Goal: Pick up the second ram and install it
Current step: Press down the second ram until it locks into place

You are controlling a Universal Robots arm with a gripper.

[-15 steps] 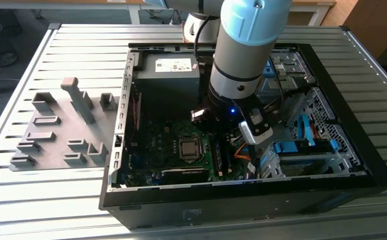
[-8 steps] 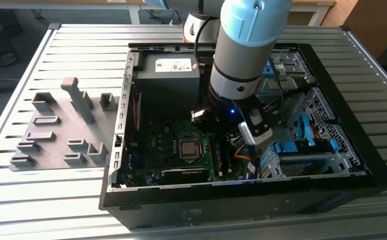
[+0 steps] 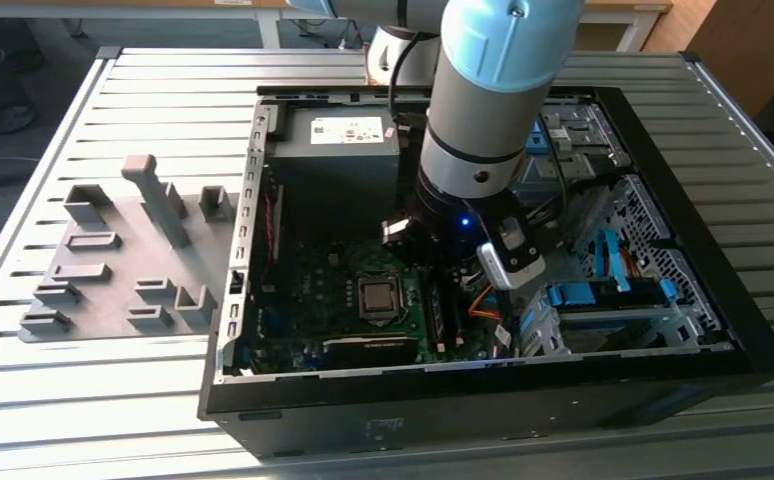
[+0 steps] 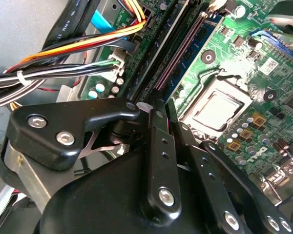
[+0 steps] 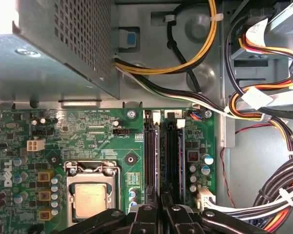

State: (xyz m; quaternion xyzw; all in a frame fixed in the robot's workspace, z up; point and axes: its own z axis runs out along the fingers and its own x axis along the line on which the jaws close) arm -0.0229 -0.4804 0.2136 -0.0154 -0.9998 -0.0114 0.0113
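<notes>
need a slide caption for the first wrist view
Gripper poised over the motherboard's memory slots, beside the CPU socket and cable bundles.

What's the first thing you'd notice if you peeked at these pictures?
A big grey and blue robot arm reaches down into an open black computer case on a slatted metal table. Inside lies a green motherboard with a shiny silver processor, and the gripper sits right at the long memory slots.
</notes>
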